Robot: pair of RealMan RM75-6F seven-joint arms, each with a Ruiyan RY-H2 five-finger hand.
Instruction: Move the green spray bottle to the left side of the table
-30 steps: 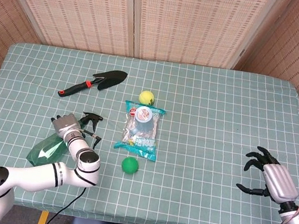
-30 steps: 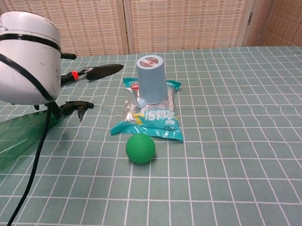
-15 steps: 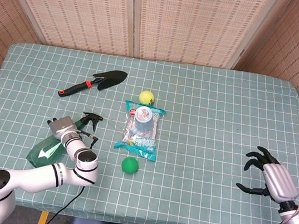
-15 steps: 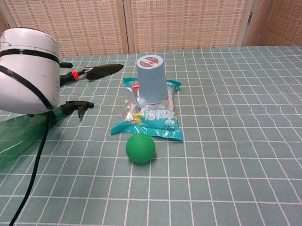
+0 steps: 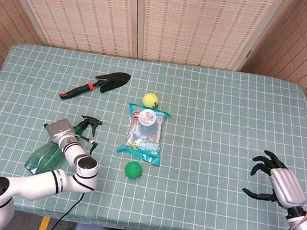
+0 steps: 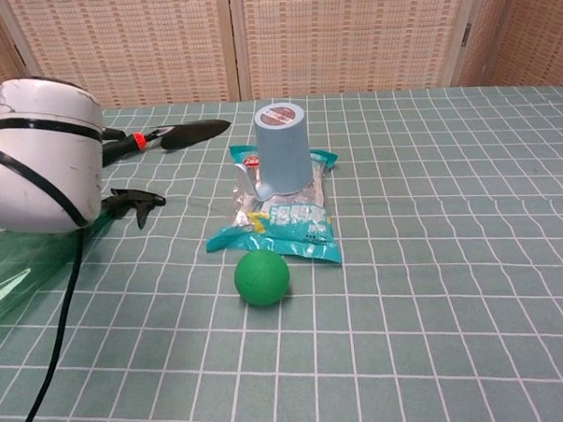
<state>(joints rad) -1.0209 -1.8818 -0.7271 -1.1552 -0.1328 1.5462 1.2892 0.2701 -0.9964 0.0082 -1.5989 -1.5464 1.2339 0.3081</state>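
Note:
The green spray bottle (image 5: 43, 155) lies on its side near the table's front left, its black trigger head (image 5: 88, 124) pointing right. My left hand (image 5: 59, 132) grips it at the neck. In the chest view the clear green body (image 6: 18, 269) shows at the left edge with the black nozzle (image 6: 132, 201) sticking out past my white left arm (image 6: 41, 156), which hides the hand. My right hand (image 5: 274, 179) hovers at the front right of the table with its fingers spread and nothing in them.
A black trowel (image 5: 97, 82) with a red collar lies at the back left. In the middle are a yellow ball (image 5: 150, 99), a snack bag (image 5: 142, 142) with a blue cup (image 6: 282, 160) on it, and a green ball (image 5: 133, 170).
My left hand has dragged the spray bottle a little to the left, away from the snack bag. The right hand has stayed put.

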